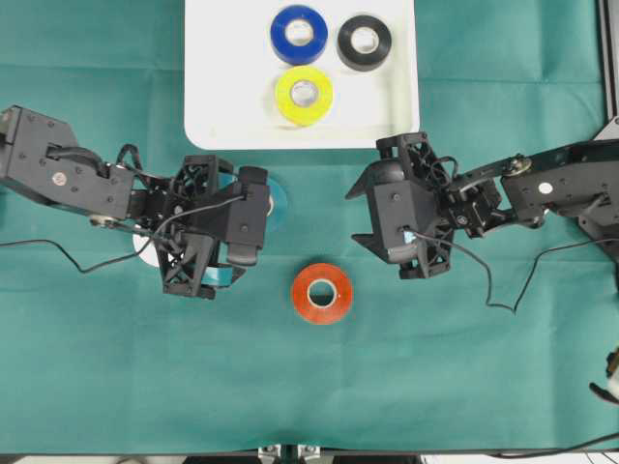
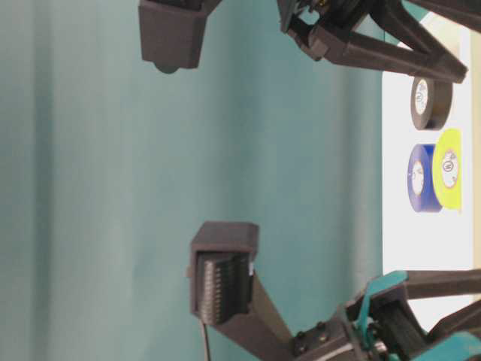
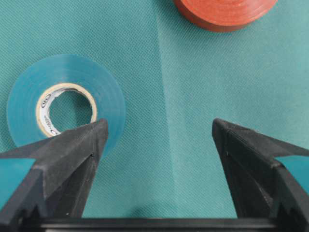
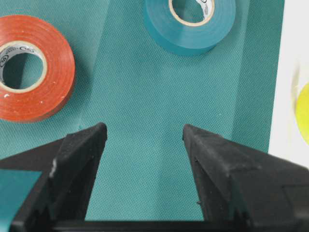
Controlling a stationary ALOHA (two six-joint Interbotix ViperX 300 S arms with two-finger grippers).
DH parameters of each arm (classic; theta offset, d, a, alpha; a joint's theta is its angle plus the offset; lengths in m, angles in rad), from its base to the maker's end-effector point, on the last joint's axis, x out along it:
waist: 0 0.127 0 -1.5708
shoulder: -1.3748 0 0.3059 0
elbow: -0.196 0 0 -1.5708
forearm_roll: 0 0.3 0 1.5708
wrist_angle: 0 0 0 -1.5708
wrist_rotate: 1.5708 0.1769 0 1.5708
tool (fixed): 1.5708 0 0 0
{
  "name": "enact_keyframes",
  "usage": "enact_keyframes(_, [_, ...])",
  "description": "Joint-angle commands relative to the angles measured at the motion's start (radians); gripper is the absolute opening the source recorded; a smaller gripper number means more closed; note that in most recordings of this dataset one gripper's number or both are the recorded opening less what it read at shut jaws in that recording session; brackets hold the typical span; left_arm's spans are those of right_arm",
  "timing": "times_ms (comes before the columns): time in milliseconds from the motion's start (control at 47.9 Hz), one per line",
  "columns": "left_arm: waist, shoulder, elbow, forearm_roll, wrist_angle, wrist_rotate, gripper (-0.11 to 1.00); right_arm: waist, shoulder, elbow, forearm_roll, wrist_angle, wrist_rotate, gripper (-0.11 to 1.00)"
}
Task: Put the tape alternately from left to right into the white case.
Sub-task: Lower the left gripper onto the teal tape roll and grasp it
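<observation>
The white case [image 1: 218,106] lies at the far middle of the table and holds a blue roll [image 1: 298,34], a black roll [image 1: 364,42] and a yellow roll [image 1: 304,95]. On the cloth, a teal roll [image 3: 67,67] lies flat, and my left gripper [image 3: 159,124] stands open with one fingertip over the roll's near edge. A red-orange roll [image 1: 322,292] lies between the two arms, nearer the front. My right gripper [image 4: 144,127] is open over bare cloth, with the red-orange roll [image 4: 58,63] and the teal roll [image 4: 159,24] ahead of it. A white roll [image 1: 145,253] peeks out under the left arm.
Green cloth [image 1: 435,367] covers the table. Cables trail from both arms, one looping at the right [image 1: 493,290]. The case's rim [image 4: 289,72] runs beside the right gripper, with the yellow roll [image 4: 304,111] just past it.
</observation>
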Motion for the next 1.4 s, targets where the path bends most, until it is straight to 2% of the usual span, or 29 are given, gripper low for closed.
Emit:
enact_keyframes(0, [-0.005,-0.008,-0.021,0.002,-0.006,0.003,0.81,0.003,-0.021,-0.008,0.002,-0.003,0.002,0.71])
enact_keyframes(668, [0.06,0.049,-0.043,0.003,-0.008,0.018,0.81,0.003,-0.021,-0.008,0.0,-0.008,0.003,0.71])
enact_keyframes(898, [0.064,0.081,-0.049,0.003,-0.008,0.04,0.8,0.003,-0.011,-0.009,0.0,-0.008,0.003,0.71])
enact_keyframes(1378, [0.083,0.118,-0.075,0.005,-0.011,0.04,0.8,0.003,-0.011,-0.008,0.0,-0.009,0.003,0.71])
